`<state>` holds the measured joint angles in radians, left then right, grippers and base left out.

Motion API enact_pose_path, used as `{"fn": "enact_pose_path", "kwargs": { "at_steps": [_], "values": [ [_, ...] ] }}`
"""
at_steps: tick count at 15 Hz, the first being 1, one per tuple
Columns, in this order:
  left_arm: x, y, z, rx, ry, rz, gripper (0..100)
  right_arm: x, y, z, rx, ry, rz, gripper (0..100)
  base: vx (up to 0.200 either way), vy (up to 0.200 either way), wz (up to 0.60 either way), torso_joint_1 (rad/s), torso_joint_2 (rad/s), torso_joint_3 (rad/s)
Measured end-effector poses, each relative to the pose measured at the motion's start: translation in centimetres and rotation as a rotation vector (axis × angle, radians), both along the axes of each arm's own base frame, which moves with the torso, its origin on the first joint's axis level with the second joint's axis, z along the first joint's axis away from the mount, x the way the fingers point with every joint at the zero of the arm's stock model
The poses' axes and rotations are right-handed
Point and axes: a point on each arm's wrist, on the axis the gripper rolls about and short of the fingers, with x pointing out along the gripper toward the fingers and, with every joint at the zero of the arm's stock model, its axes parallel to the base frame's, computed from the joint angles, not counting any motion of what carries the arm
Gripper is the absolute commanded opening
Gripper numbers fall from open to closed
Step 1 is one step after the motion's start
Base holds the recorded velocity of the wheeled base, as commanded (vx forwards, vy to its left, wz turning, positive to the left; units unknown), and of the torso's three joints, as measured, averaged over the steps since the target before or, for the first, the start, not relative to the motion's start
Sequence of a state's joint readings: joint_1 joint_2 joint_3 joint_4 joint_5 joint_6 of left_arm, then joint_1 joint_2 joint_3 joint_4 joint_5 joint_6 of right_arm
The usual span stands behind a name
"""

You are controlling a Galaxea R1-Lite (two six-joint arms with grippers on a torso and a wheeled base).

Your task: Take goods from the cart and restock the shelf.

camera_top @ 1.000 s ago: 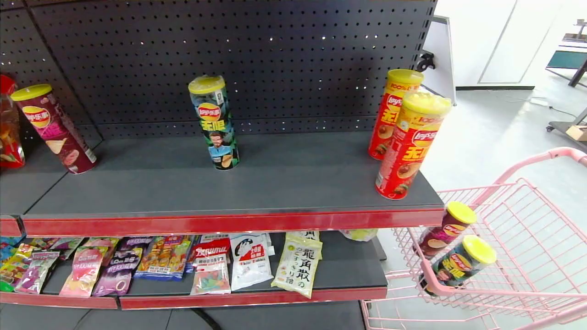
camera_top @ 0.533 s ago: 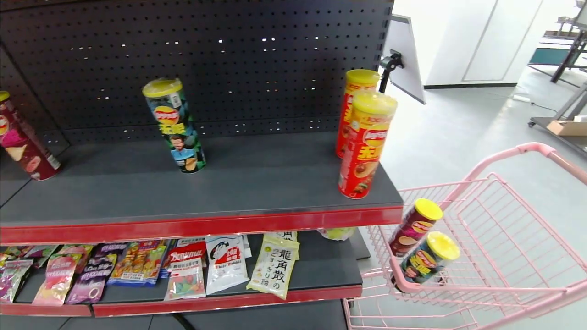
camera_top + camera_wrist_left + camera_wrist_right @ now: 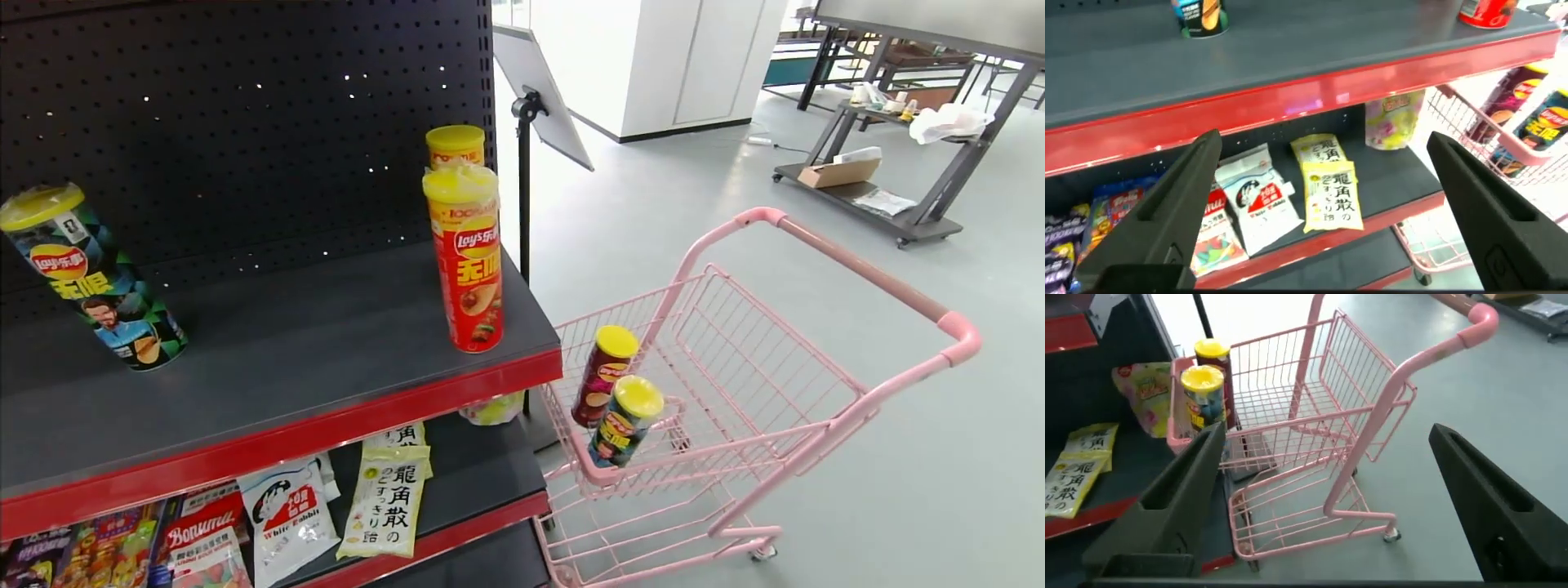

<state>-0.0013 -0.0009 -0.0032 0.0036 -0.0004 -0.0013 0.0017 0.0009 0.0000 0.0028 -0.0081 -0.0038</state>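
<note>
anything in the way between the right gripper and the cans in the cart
Nothing visible. The right gripper is open facing the cart; both cans stick up above its rim.

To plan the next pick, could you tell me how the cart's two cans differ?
The maroon can is dark red; the dark can is mostly black. The maroon can reaches higher than the dark can. Both have yellow lids and lean in the cart.

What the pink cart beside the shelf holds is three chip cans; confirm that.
Wrong count: the pink cart beside the shelf holds two, a maroon chip can and a dark chip can, as the head view shows.
</note>
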Motion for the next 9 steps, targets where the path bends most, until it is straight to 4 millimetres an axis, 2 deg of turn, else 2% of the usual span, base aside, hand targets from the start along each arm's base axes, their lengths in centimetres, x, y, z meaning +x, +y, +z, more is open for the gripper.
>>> {"fn": "enact_pose_path", "kwargs": {
  "at_steps": [4,9],
  "values": [
    [0.00,0.00,0.01,0.000,-0.001,0.000,100,0.00,0.00,0.02,0.000,-0.001,0.002,100,0.000,0.000,0.00,-0.018,0.04,0.027],
    [0.00,0.00,0.00,0.000,0.000,-0.001,100,0.00,0.00,0.01,0.002,-0.001,0.001,100,0.000,0.000,0.00,-0.142,0.35,0.198]
  ]
}}
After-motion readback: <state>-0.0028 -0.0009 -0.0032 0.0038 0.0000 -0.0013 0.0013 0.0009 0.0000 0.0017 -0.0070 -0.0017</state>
